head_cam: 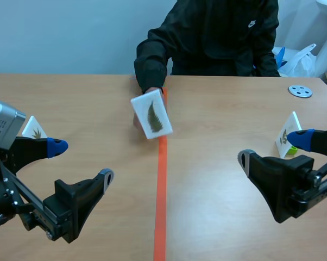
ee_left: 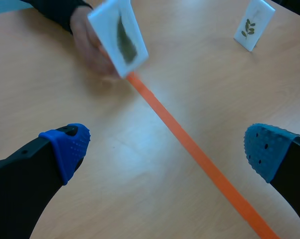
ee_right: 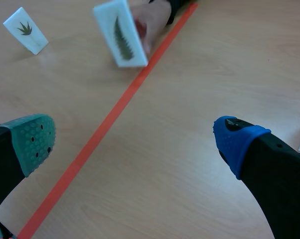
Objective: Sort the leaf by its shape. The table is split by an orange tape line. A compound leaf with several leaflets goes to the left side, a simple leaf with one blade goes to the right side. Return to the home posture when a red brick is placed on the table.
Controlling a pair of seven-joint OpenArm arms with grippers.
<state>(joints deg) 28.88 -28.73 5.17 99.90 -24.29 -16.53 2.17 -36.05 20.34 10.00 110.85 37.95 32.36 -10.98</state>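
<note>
Scene view has the leaf card (head_cam: 151,115) right over the far end of the orange tape line (head_cam: 161,179), held tilted by a person's hand (ee_left: 87,42), so as far as I can tell it's not set down for the robot yet. It's ahead of both arms and pretty much between them, maybe a touch left of the line. Its long axis runs away from the robot, top leaning left, and the leaf follows it. The leaf looks like a feathery frond with lots of little leaflets (it's blurred in all three views, so take that loosely). I'd call that compound, so left side, and the left arm is the obvious pick.

Left gripper (head_cam: 82,161) is spread wide with nothing in it, right gripper (head_cam: 272,148) same, both low and close to the robot.

There's a small card (head_cam: 35,128) on the left side with a fan-shaped leaf, and another card (head_cam: 287,135) on the right with a sprig. No readable text on any of them. The person's jacket (head_cam: 218,32) has a tiny white logo, too small to make out.
</note>
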